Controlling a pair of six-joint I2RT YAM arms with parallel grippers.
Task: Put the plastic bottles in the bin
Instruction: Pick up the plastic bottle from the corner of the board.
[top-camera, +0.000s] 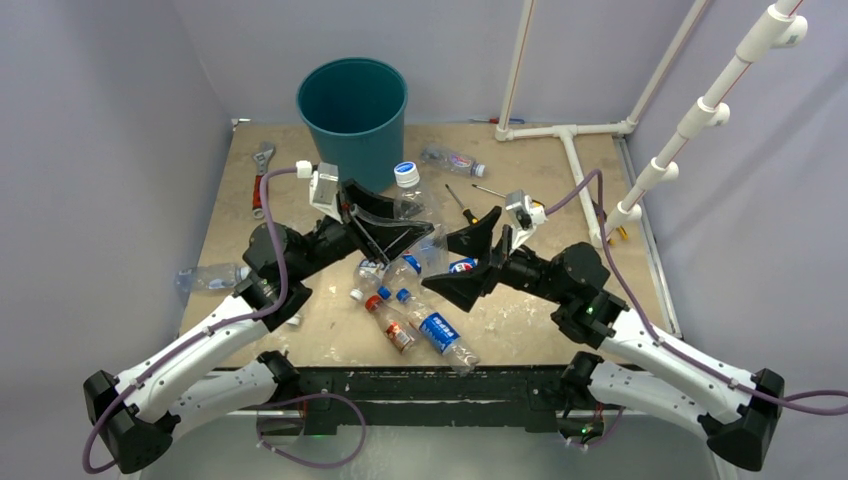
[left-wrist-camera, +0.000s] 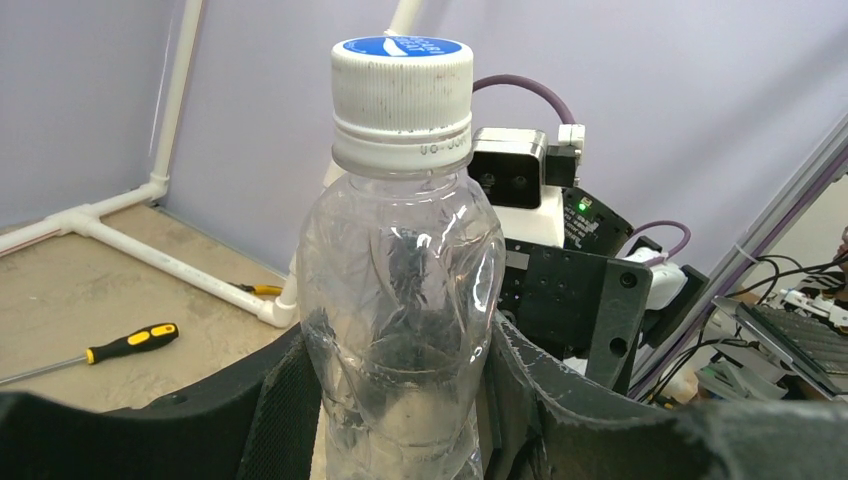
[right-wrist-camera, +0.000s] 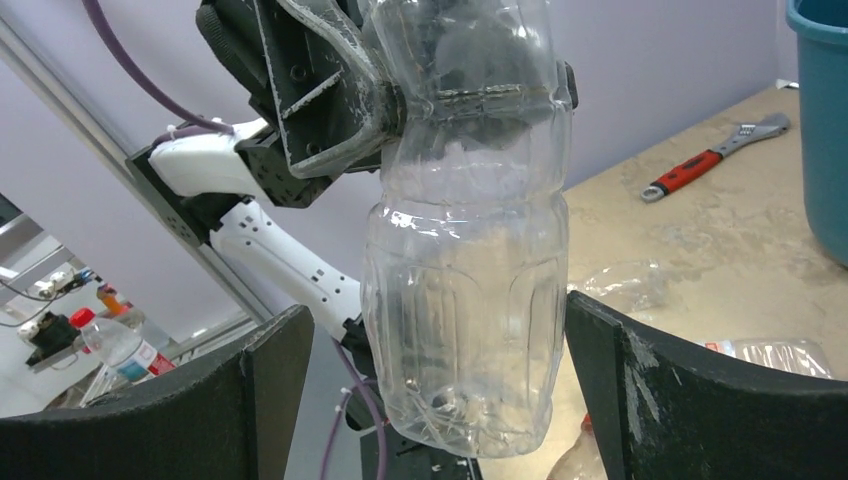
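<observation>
A clear, crumpled plastic bottle (top-camera: 410, 200) with a white, blue-topped cap stands upright in the air, and my left gripper (top-camera: 415, 226) is shut on its middle. The left wrist view shows the bottle (left-wrist-camera: 400, 260) pinched between the black fingers of the left gripper (left-wrist-camera: 395, 400). My right gripper (top-camera: 456, 262) is open. In its wrist view the bottle's base (right-wrist-camera: 465, 300) hangs between the spread fingers of the right gripper (right-wrist-camera: 435, 380), with gaps on both sides. The teal bin (top-camera: 352, 115) stands at the back, just beyond the held bottle. Several more bottles (top-camera: 436, 330) lie on the table below.
A red-labelled bottle (top-camera: 390, 322) lies by the front edge, one bottle (top-camera: 455, 160) to the right of the bin, another (top-camera: 210, 276) at the left edge. Screwdrivers (top-camera: 461, 203) and a red-handled wrench (top-camera: 262, 175) lie on the table. White pipes (top-camera: 570, 150) run along the back right.
</observation>
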